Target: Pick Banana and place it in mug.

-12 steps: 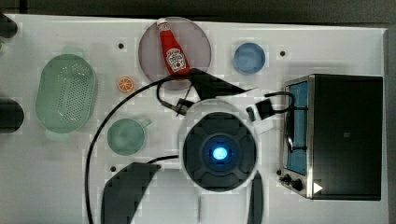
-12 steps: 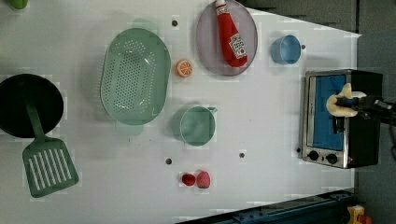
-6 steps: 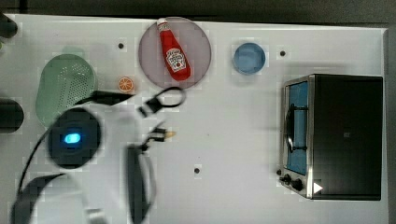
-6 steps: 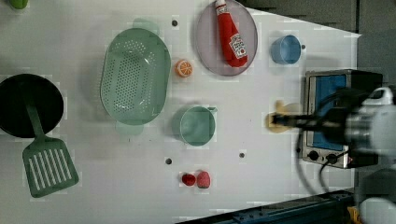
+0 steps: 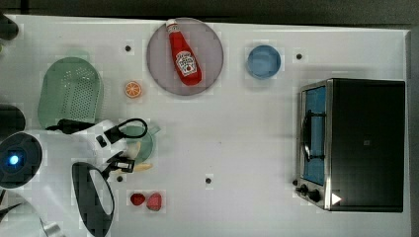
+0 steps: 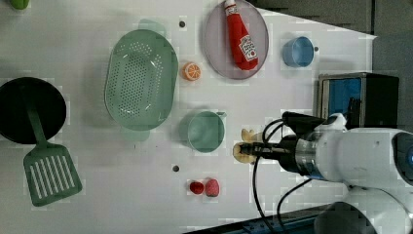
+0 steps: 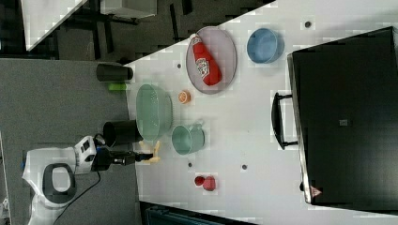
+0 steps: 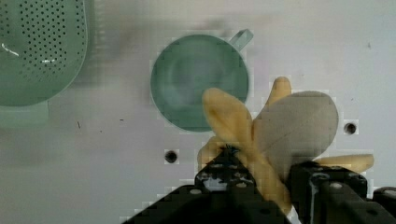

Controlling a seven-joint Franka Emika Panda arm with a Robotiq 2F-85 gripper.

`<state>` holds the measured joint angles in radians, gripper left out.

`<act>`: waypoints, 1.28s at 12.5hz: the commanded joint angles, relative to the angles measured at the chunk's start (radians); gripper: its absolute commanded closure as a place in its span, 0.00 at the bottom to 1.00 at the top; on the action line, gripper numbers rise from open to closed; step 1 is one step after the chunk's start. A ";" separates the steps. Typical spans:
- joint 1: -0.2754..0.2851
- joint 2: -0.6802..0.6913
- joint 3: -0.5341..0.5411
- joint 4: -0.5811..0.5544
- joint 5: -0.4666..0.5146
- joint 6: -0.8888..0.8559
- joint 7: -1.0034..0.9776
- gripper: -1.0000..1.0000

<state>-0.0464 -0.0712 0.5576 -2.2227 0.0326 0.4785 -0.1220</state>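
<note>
Banana clamped between pincer jaws, beside mug.

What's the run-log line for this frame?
phase: carry | claw: shut on banana | banana: beside mug, not in it | next: place

White glossy rounded arm shell, bulky segments. Black oval inset panel on link, same dark oval on link in right view. Round black joint cap with glowing blue light. Black cables looping from wrist, more black cable trailing below arm in left view. Silver ring band behind black wrist section. Black blocky hand, small screw heads on its face.
</note>
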 commanded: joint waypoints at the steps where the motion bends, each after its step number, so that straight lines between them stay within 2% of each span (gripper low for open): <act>1: -0.029 0.071 0.022 -0.030 -0.013 0.140 0.186 0.71; 6: -0.029 0.198 0.018 -0.066 -0.020 0.279 0.224 0.71; 7: -0.029 0.212 0.012 -0.068 -0.026 0.282 0.264 0.68; 13: -0.030 0.254 0.002 -0.085 -0.059 0.353 0.326 0.03; 16: -0.042 0.204 -0.026 -0.050 -0.056 0.347 0.327 0.00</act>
<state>-0.0900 0.1818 0.5410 -2.2930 -0.0105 0.8359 0.1443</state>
